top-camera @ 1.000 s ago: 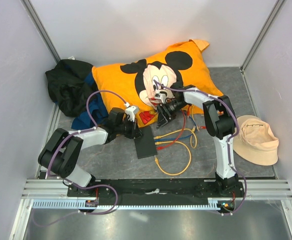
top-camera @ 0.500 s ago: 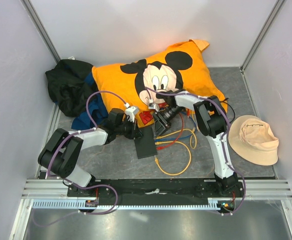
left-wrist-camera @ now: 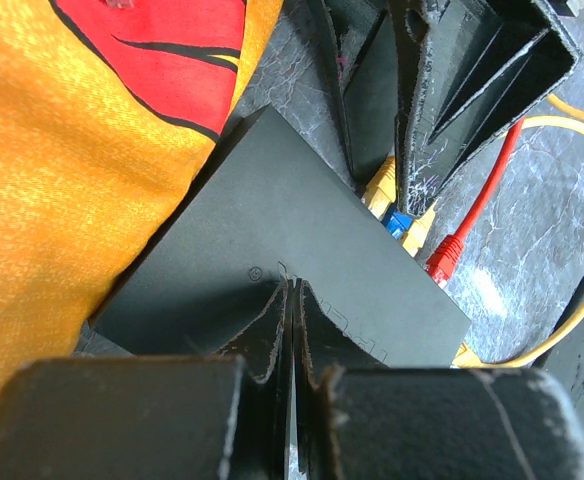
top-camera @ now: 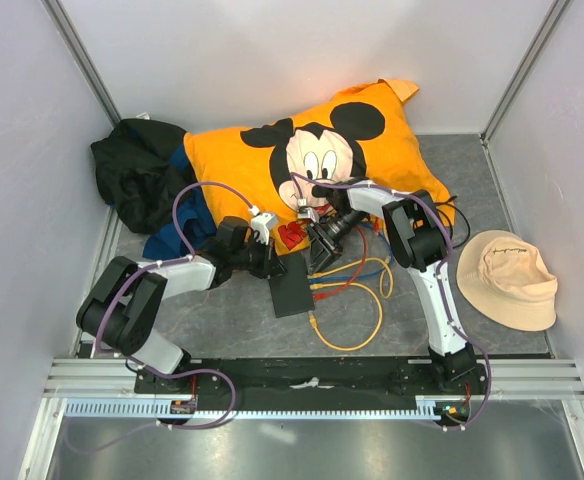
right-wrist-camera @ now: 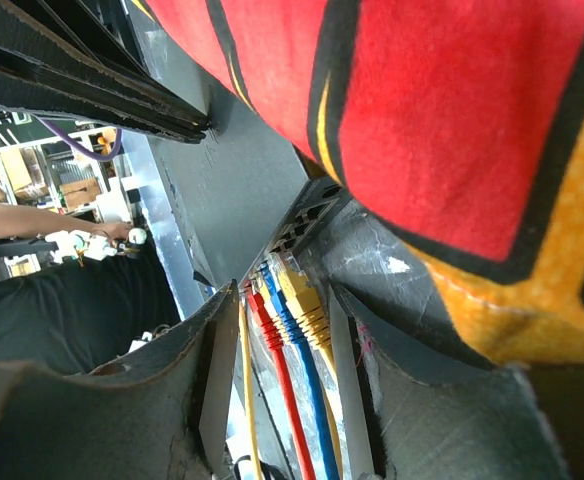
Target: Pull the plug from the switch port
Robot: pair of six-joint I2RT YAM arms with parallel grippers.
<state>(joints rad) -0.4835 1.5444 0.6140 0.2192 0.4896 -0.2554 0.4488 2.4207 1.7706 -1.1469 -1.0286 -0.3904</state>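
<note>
Switch [top-camera: 292,292] sat flat on the grey marbled mat [top-camera: 222,315] between the 2 arms, its far end tucked under the orange pillow [top-camera: 372,150]. Long axis ran roughly near-to-far, a bit skewed, and the port edge faced right, toward the loose cable loops [top-camera: 357,325]. It was a thin matte black box with sharp corners and a smooth lid with a faint logo pressed in. Along that edge a yellow plug [right-wrist-camera: 307,305], blue plug [right-wrist-camera: 284,312] and red plug [right-wrist-camera: 265,320] sat side by side, each with a rubbery boot and a round cord trailing off. Left gripper [top-camera: 270,262] had its fingers squeezed together with nothing between them, tips down on the lid. Right gripper [right-wrist-camera: 282,340] was partly open, 1 scuffed black finger on each side of the plug row. Pillow fabric looked soft and fuzzy, with a red patch outlined in black near the ports
</note>
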